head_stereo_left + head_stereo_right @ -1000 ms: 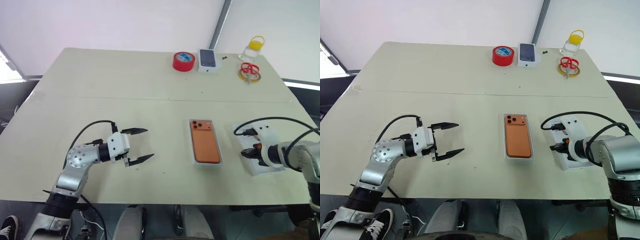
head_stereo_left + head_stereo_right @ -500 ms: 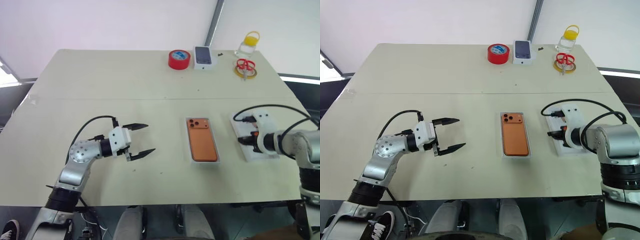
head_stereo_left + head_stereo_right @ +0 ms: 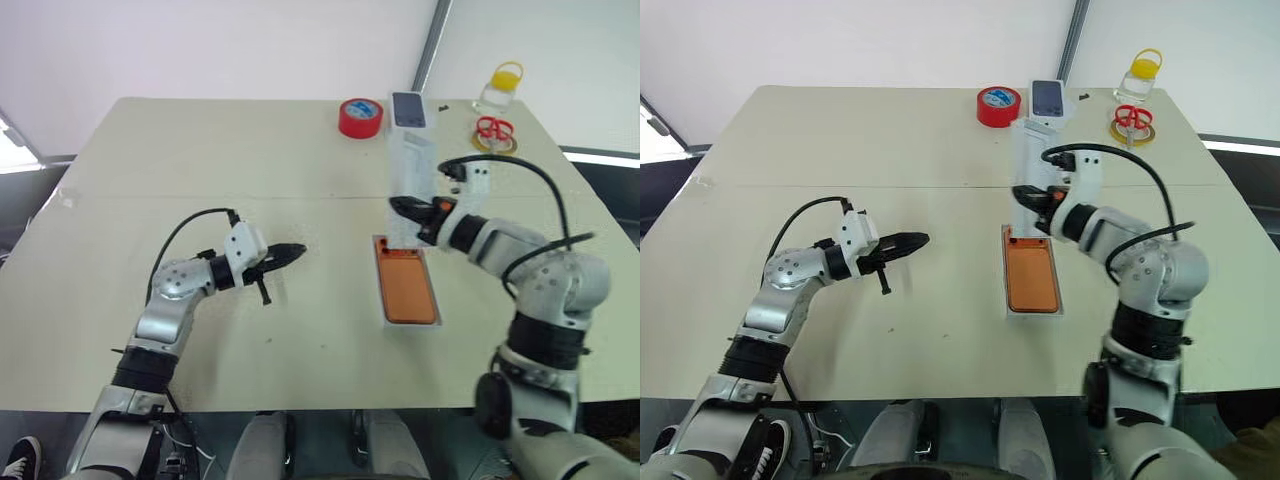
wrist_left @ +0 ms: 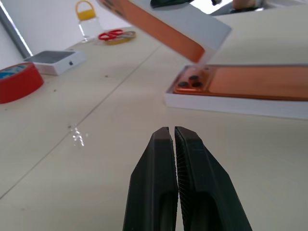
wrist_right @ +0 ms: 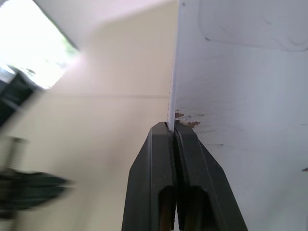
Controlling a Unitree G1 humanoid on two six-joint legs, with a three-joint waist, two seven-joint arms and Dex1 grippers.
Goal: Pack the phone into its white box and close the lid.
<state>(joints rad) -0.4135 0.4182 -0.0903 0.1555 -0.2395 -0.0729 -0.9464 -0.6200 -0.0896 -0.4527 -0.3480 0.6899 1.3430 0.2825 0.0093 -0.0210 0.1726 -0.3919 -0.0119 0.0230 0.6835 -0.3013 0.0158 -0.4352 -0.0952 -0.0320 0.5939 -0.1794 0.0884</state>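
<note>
The right gripper (image 3: pixel 1024 193) pinches one wall of the lid (image 3: pixel 412 185), holding it tilted above the far end of the phone (image 3: pixel 405 288), which lies in its white box (image 4: pixel 231 103) at mid-table. The lid partly hides the phone's camera corner from the head views. The left gripper (image 3: pixel 297 250) hovers clenched and empty, well apart to the left of the box.
</note>
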